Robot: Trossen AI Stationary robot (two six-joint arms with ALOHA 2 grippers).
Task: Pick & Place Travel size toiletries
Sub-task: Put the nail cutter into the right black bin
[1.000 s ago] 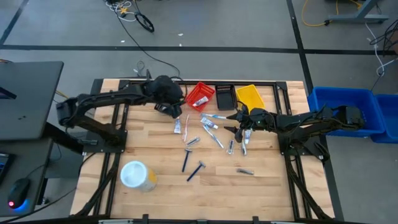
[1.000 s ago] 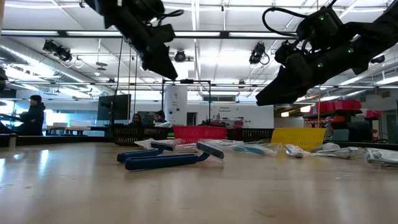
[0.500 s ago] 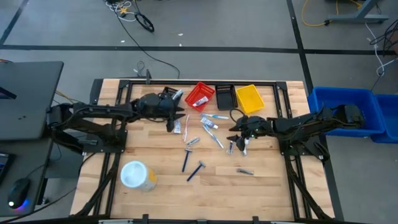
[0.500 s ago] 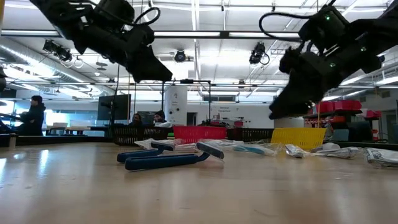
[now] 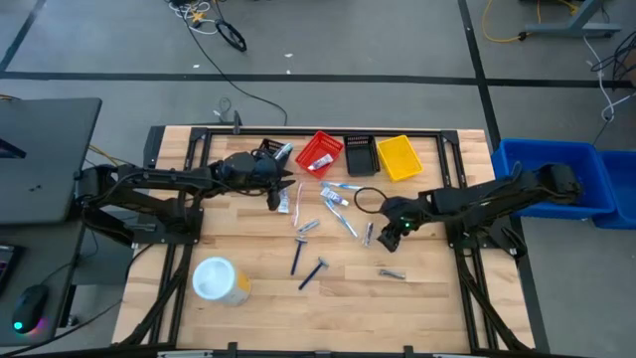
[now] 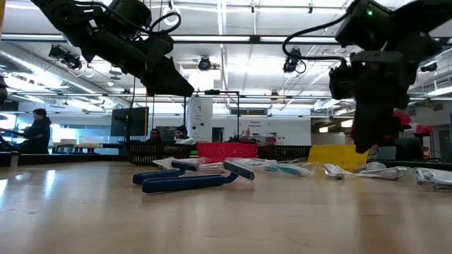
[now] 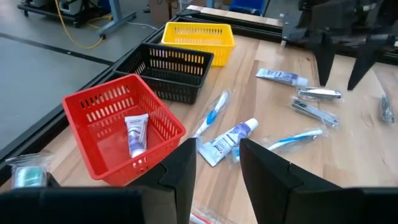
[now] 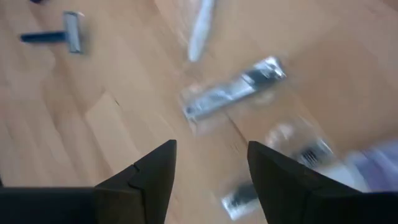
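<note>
The toiletries lie scattered mid-table: a white tube (image 5: 283, 204), toothbrushes (image 5: 343, 186), silvery sachets (image 5: 369, 234), two blue razors (image 5: 296, 257) and a dark item (image 5: 392, 273). One white tube (image 7: 137, 134) lies inside the red basket (image 5: 320, 152). My left gripper (image 5: 278, 191) hovers open above the table's left-of-centre, near the white tube, holding nothing. My right gripper (image 5: 391, 231) hangs open, pointing down, over the sachets right of centre; in its wrist view a silvery sachet (image 8: 233, 93) lies ahead of the fingers (image 8: 149, 180).
A black basket (image 5: 359, 154) and a yellow basket (image 5: 398, 156) stand beside the red one along the far edge. A large white-lidded tub (image 5: 219, 280) stands near the near-left corner. Blue bins (image 5: 556, 179) sit off the table's right side.
My left gripper has come down and toward the near edge from beside the red basket, then held still. My right gripper has moved toward the near edge and tipped from a slant to pointing more steeply down over the sachets. No toiletry has moved.
</note>
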